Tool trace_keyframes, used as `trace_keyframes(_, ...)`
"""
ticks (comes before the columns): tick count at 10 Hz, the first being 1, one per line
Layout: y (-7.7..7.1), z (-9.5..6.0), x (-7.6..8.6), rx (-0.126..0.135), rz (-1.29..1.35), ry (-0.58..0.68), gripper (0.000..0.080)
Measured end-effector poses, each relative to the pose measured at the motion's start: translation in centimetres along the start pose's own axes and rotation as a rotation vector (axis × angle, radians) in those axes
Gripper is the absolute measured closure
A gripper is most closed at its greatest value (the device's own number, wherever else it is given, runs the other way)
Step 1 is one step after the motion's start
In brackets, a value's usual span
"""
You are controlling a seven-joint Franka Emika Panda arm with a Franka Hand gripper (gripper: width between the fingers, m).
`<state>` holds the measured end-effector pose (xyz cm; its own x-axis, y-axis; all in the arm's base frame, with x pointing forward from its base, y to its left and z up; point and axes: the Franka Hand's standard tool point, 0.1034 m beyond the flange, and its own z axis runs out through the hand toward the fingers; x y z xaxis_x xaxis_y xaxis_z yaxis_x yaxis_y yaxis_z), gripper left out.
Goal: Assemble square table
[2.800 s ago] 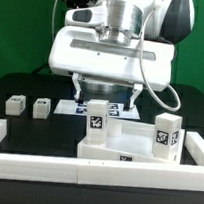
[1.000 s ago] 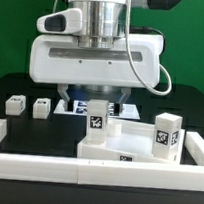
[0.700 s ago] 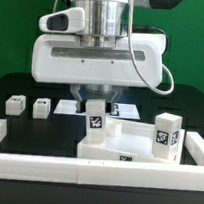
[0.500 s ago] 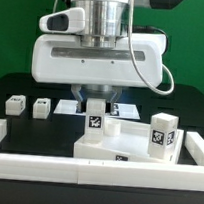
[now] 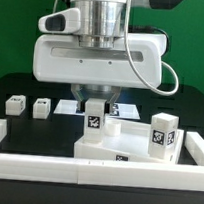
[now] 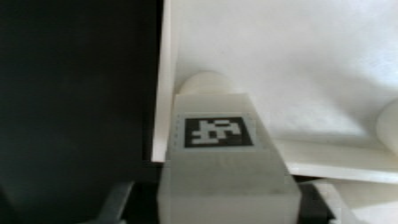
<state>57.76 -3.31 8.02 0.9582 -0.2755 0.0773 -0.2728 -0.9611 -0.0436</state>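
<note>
The gripper (image 5: 95, 97) hangs straight down over the square table top (image 5: 129, 141) with its jaws drawn in about halfway and clamped on the upper end of an upright leg (image 5: 93, 122). In the wrist view this leg fills the gap between the two fingers (image 6: 118, 203), and its black-and-white tag (image 6: 219, 132) faces the camera. The held leg stands at the table top's edge on the exterior view's left, towards its near corner; whether its foot rests on the panel cannot be told. The table top lies flat on the black table (image 5: 37, 131), close behind the low white wall (image 5: 44, 166) along the table's near edge, and its front rim carries a small tag (image 5: 125, 158). A second leg (image 5: 166, 133) stands upright at the table top's edge on the exterior view's right, well apart from the held one. Two more legs lie on the black table near its edge on the exterior view's left: an outer leg (image 5: 13, 104) and an inner leg (image 5: 40, 106) side by side. Just beside the inner leg lies the marker board (image 5: 66, 107).
</note>
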Motion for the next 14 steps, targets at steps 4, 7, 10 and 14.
trace_keyframes(4, -1.7, 0.2, 0.2, 0.010, 0.416, 0.048, 0.0508)
trace_keyframes(7, -2.7, 0.3, 0.4, 0.033, 0.698, 0.069, 0.0508)
trace_keyframes(10, -3.4, 0.3, 0.3, 0.048, 0.900, 0.061, 0.0508)
trace_keyframes(14, -3.5, 0.3, 0.2, 0.051, 0.853, 0.060, 0.0208)
